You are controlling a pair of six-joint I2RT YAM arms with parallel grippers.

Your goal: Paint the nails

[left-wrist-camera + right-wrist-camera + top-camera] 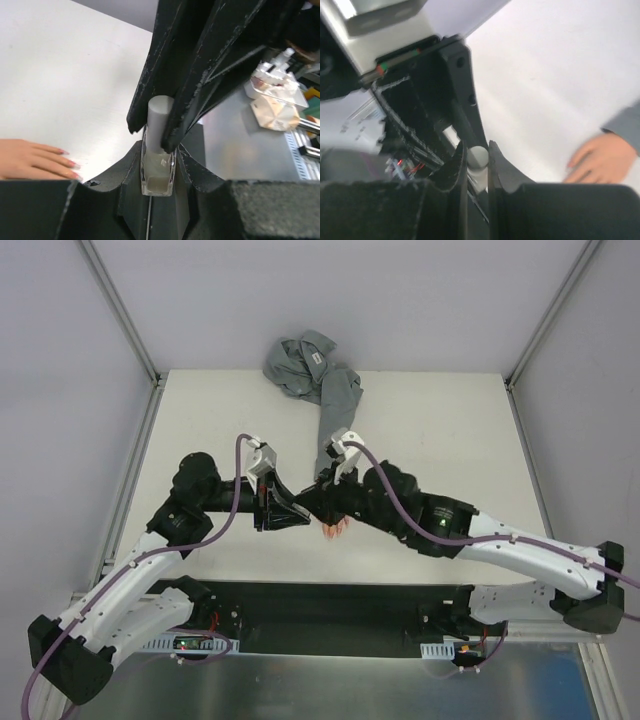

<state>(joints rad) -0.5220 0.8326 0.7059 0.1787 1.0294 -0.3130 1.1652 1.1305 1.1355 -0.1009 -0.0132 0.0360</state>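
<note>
Left gripper (158, 150) is clamped around a small clear square glass bottle (157, 182), held up much higher than the peach skin-coloured mannequin hand (25, 159), which lies nails-up on the white table (450, 420). Right gripper (476, 147) meets it there, fingers closed on the bottle's white cylindrical cap (158, 107). The hand's tiny pinkish nails (74, 164) point towards the bottle without touching it. Beyond the hand, its grey cloth sleeve (335, 410) runs back, crumpled at the far end.
</note>
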